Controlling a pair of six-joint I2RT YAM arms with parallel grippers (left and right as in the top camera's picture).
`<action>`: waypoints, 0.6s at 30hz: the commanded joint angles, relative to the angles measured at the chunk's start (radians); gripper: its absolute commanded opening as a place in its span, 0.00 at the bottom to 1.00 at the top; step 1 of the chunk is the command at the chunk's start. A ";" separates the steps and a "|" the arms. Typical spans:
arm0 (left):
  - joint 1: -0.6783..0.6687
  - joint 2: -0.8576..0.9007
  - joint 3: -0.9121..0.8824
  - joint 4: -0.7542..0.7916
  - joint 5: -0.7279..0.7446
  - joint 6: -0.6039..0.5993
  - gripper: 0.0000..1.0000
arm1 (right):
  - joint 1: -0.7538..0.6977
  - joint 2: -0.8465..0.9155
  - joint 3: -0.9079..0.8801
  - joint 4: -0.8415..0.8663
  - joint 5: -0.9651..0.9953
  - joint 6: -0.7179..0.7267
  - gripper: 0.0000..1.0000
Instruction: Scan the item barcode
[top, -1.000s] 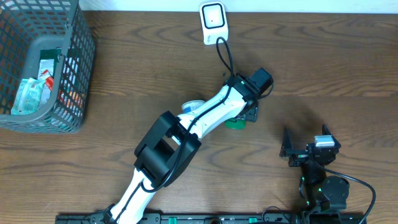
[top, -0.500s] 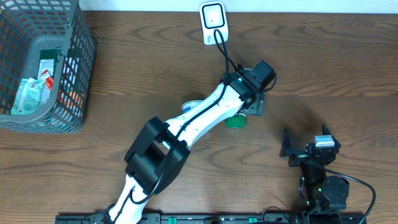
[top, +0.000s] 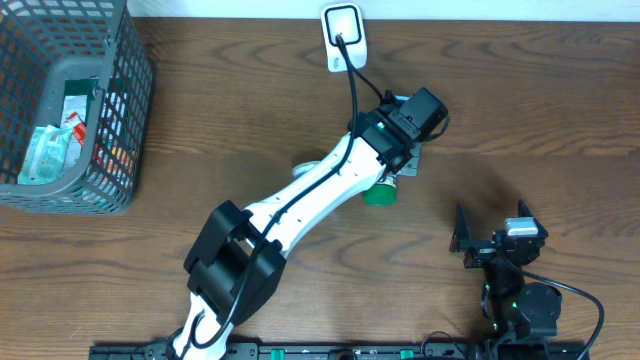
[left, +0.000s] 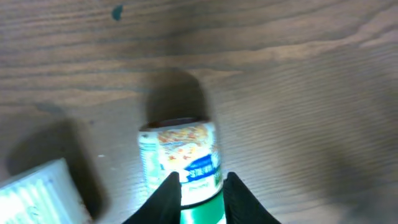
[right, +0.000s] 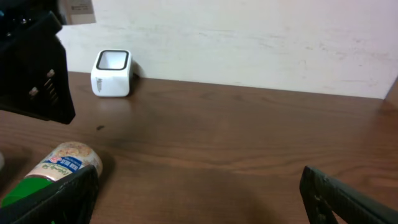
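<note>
**Layout.** Desk (top: 520, 110) seen from above. A grey wire basket (top: 125, 130) of packets fills its far left corner. The left arm reaches from the near edge to just right of the desk's middle. The right tool (right: 199, 196) rests by the near right corner, its fingers spread wide and empty. The green-capped jar (left: 180, 149) (the item to scan) lies on its side near the desk's middle. The white scanner (top: 342, 30) stands at the middle of the far edge, and a white ribbed object (left: 34, 193) lies just beside the jar.

**Grip.** The left tool (left: 202, 186) is closing in the air above the jar, not touching it.

**Risks.**
- A hold on the cap end only would leave the labelled body projecting ahead of the fingers. On lifting it may sag, pivot or slip from the round cap.
- No barcode shows in any view. It may face the desk or point away from the scanner window, so the jar would need turning.
- A black cable (top: 352, 90) runs along the left arm to its wrist, and a swing of the arm could snag it.

**Views.**
- Overhead: gives the whole layout, but the arm hides all of the jar except the cap.
- Left wrist: shows the fingertips above the jar, without contact.
- Right wrist: alone shows the jar's side label, the scanner's front and the open path between them.
</note>
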 joint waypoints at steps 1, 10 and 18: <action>-0.024 0.008 -0.008 0.002 0.006 0.000 0.20 | 0.006 -0.005 -0.001 -0.003 0.002 0.012 0.99; -0.040 0.078 -0.008 0.029 0.005 0.043 0.20 | 0.006 -0.005 -0.001 -0.003 0.002 0.012 0.99; -0.040 0.103 -0.008 0.037 0.001 0.095 0.21 | 0.006 -0.005 -0.001 -0.003 0.002 0.012 0.99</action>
